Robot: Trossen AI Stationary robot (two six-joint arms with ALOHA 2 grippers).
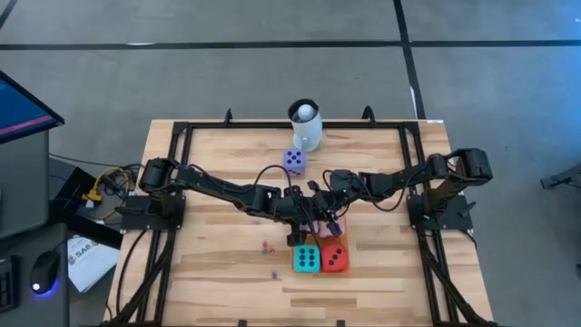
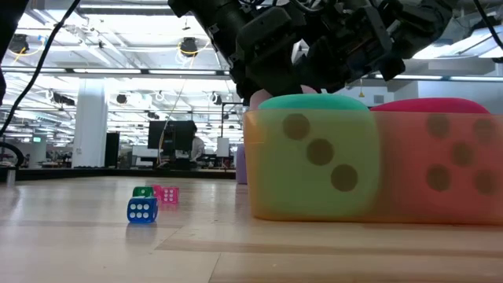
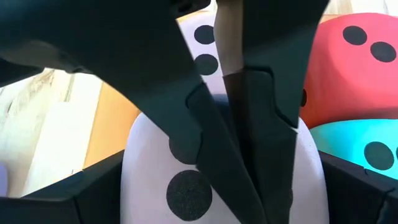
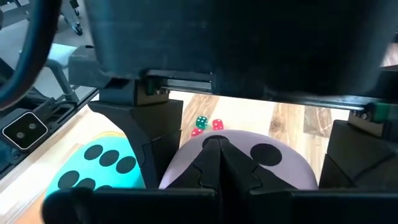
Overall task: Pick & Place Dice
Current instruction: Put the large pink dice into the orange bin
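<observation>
A pink die (image 3: 186, 186) with black pips sits mid-table, mostly covered by both arms (image 1: 334, 223). My left gripper (image 1: 307, 225) is open, one finger (image 3: 62, 196) on each side of this die. My right gripper (image 4: 217, 155) is shut and reaches in from the right, its tips on the die's upper face. The teal die (image 1: 306, 258) and red die (image 1: 334, 258) stand side by side on an orange surface just nearer the front edge. A purple die (image 1: 294, 162) rests farther back. Tiny dice (image 2: 141, 211) lie left of the teal one. My left gripper's fingers flank the pink die's two sides; I cannot tell whether they touch it. My right gripper lays its shut fingertips (image 3: 249, 186) against the pink die's upper face (image 4: 267, 155), slanting down from the table's right. The die's underside is hidden.
A white mug (image 1: 305, 127) with a ball in it stands at the far edge, behind the purple die. An orange surface (image 3: 112, 118) shows beside the pink die. Bare wood lies at the front left and far right. A black frame rims the table.
</observation>
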